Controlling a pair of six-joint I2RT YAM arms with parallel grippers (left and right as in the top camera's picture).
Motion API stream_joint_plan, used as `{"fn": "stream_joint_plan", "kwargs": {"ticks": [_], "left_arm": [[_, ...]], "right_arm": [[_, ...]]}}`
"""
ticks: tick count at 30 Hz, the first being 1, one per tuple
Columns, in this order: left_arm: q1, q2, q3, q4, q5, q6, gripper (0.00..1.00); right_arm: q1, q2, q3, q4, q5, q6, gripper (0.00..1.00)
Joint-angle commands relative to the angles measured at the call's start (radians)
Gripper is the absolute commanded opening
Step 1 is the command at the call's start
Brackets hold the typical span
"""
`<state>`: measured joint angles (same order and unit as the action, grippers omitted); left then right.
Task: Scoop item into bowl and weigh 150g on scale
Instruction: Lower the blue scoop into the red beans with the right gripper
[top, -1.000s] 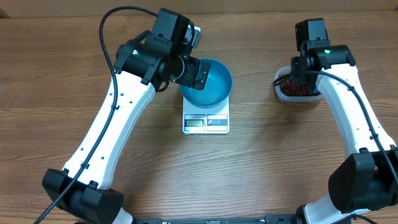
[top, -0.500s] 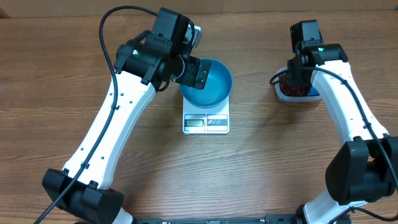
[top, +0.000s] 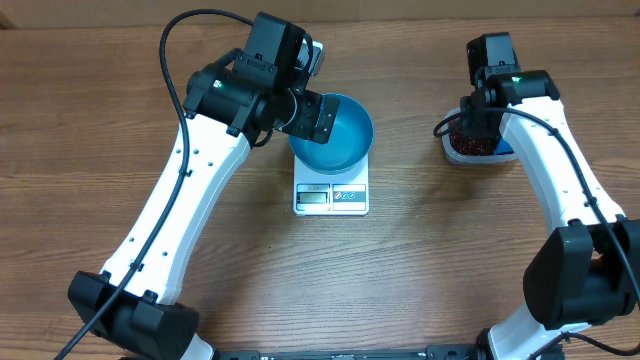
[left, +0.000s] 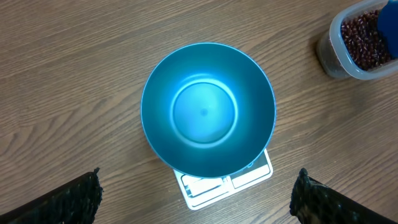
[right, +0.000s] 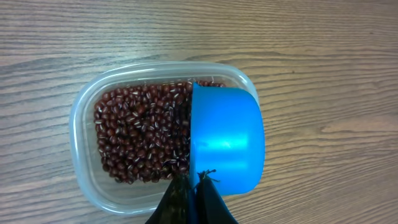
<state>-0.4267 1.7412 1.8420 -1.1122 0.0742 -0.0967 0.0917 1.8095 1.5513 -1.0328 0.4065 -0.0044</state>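
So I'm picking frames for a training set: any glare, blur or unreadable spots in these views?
Overhead: even light, though the scale display is too small to read. Left wrist: a bright sheen on the bowl floor; the fingertips in the lower corners are dark and soft. Right wrist: the beans are crisp, with a glare patch on the blue scoop.

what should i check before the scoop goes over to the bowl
1. bowl sits on scale: ok
2. bowl empty: ok, no beans inside
3. right gripper shut on scoop: ok, scoop is over the tub of beans
4. scoop loaded: cannot tell, no beans visible on it
5. space above bowl free: not ok, open left gripper hangs over it
6. scale zeroed: cannot tell, digits too small
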Motion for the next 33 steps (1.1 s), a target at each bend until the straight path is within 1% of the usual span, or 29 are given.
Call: {"fn": "stream_joint_plan", "kwargs": {"ticks": [1, 10, 33], "left_arm": [[-0.006, 0.005, 0.019, 0.002, 0.003, 0.022, 1.0], [-0.006, 0.005, 0.019, 0.001, 0.004, 0.022, 0.99], [-0.006, 0.005, 0.019, 0.001, 0.004, 0.022, 1.0]], "right_arm": [[0.001, 0.0, 0.021, -0.015, -0.035, 0.0, 0.04], [0.001, 0.0, 0.02, -0.037, -0.054, 0.008, 0.04], [0.001, 0.0, 0.019, -0.038, -0.184, 0.06, 0.04]]}}
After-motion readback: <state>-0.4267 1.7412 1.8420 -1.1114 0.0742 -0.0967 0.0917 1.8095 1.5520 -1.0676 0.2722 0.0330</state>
